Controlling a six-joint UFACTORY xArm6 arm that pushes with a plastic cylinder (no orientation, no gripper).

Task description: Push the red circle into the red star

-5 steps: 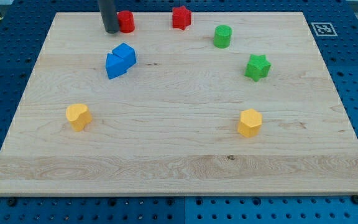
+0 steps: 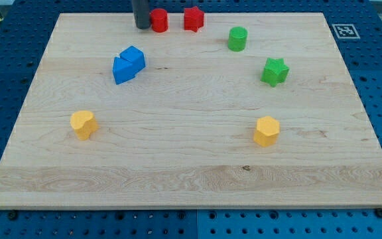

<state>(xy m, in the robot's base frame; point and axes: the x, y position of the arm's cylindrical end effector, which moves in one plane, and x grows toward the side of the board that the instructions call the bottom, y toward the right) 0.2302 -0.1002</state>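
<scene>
The red circle [image 2: 159, 20] sits near the board's top edge, a short gap to the left of the red star [image 2: 193, 18]. My tip [image 2: 142, 26] is at the bottom of the dark rod and touches the red circle's left side. The circle and the star stand apart.
Two blue blocks [image 2: 128, 64] touch each other below and left of the tip. A green circle [image 2: 237, 38] and a green star [image 2: 274, 71] stand at the right. Yellow blocks lie at lower left [image 2: 83, 124] and lower right [image 2: 266, 131]. The wooden board [image 2: 191, 172] ends just above the red blocks.
My tip has moved right along the top edge and pushed the red circle right, closer to the red star. The other blocks have not moved.
</scene>
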